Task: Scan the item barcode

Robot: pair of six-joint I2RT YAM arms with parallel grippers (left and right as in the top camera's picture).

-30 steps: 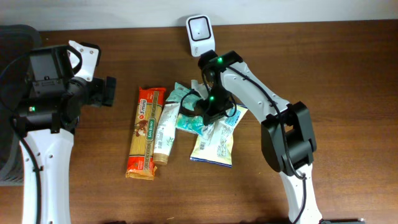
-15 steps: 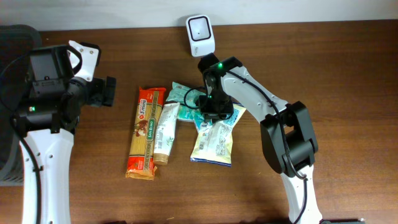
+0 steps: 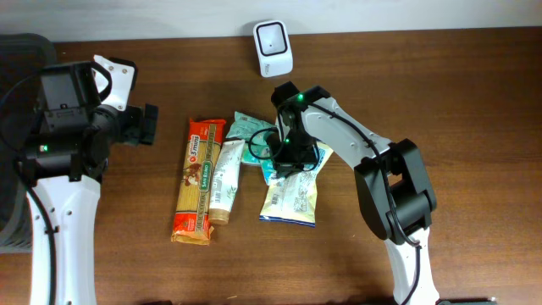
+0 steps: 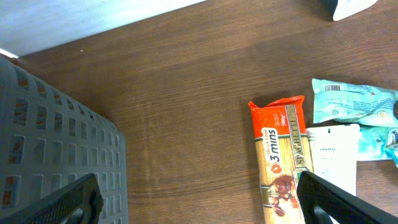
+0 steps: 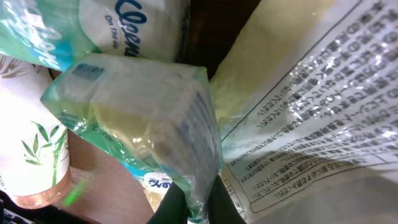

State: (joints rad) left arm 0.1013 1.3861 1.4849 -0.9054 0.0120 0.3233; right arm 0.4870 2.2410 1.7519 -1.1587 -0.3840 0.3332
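Green packet [image 5: 143,106] is pinched by its crimped edge in your right gripper [image 5: 198,205], whose jaws are closed tight on the film. It lies in the cluster of goods mid-table, between the white tube [image 5: 31,149] and the pale printed pouch [image 5: 311,124], and well short of the scanner [image 3: 273,48] at the table's far edge.

From overhead, your right arm rises from its base at the near right, bends at the elbow and reaches left, with the right gripper [image 3: 290,157] pointing down into the pile. Your left arm stands off to the left. The left gripper [image 3: 151,124] points down at the bare table between the basket and the goods and has its jaws spread wide around nothing.

The packet is translucent green film, crinkled and glossy, with a pale block showing inside. The pouch is creamy plastic covered in fine black print. The tube is smooth and white with a leaf motif. The spaghetti packet [image 4: 283,162] is long, flat and orange-red. A grey basket [image 4: 50,149] with a slotted wall sits on the dark wood table [image 4: 186,93].
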